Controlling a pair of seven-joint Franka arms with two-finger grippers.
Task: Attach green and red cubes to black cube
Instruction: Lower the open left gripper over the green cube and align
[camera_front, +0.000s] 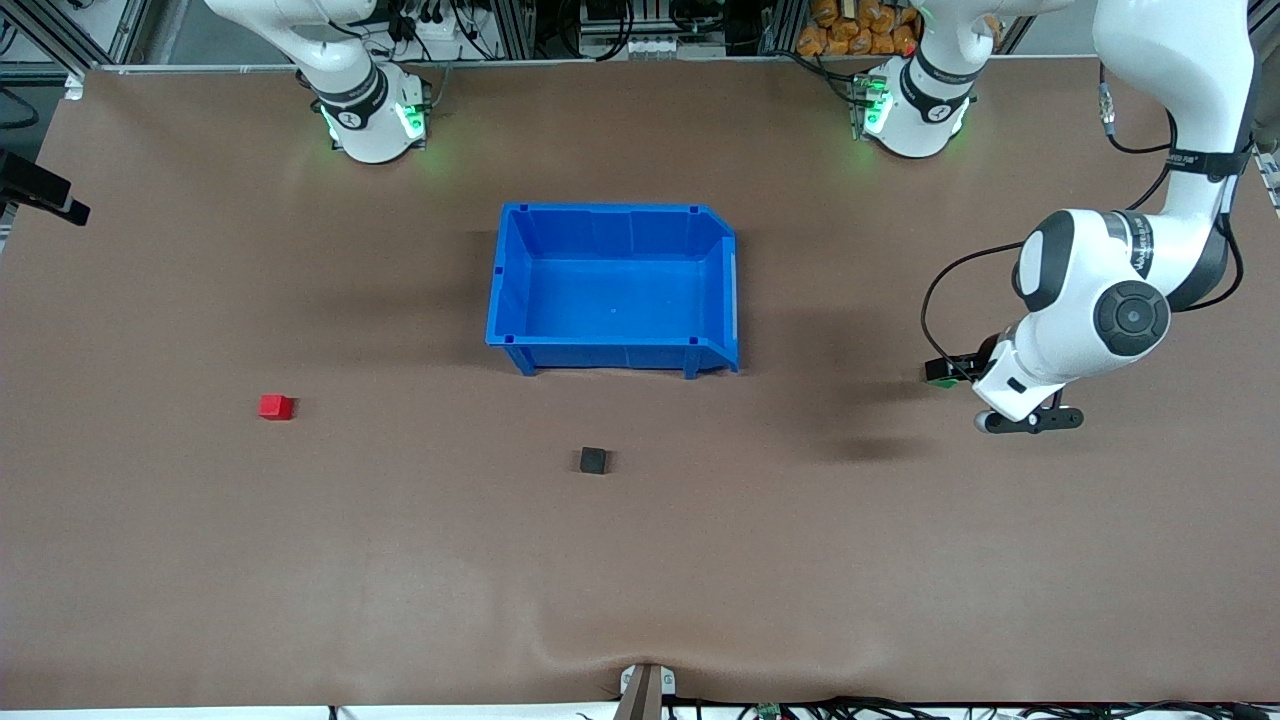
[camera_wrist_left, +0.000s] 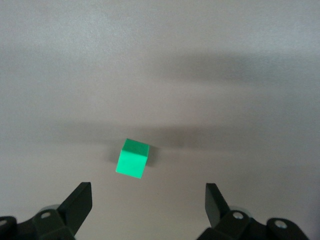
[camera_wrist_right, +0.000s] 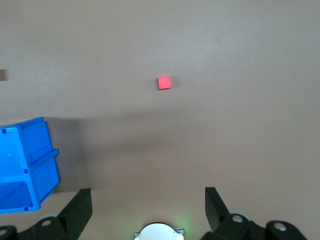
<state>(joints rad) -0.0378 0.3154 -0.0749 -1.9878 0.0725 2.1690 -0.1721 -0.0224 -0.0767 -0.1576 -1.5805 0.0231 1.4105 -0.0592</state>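
Green cube, a small bright solid block, lies on the brown table toward the left arm's end, at the middle right of the front frame, mostly hidden there by the left arm; the left wrist picture shows it just below centre, turned slightly askew. Left gripper hangs over it with its fingers spread wide and nothing between them, the block sitting a little off the midline toward one finger. Small matte black cube rests near the middle of the front frame, lower than the blue plastic bin. Small bright red cube sits at the centre left, well apart from the black one. Right gripper waits high near its base, also wide open and empty, with the red block in its view's upper middle.

The step in hand looks like the pick of the green block. To do it well I would centre the fingers over it, turn the wrist so the pads meet two flat faces squarely, then descend straight before closing
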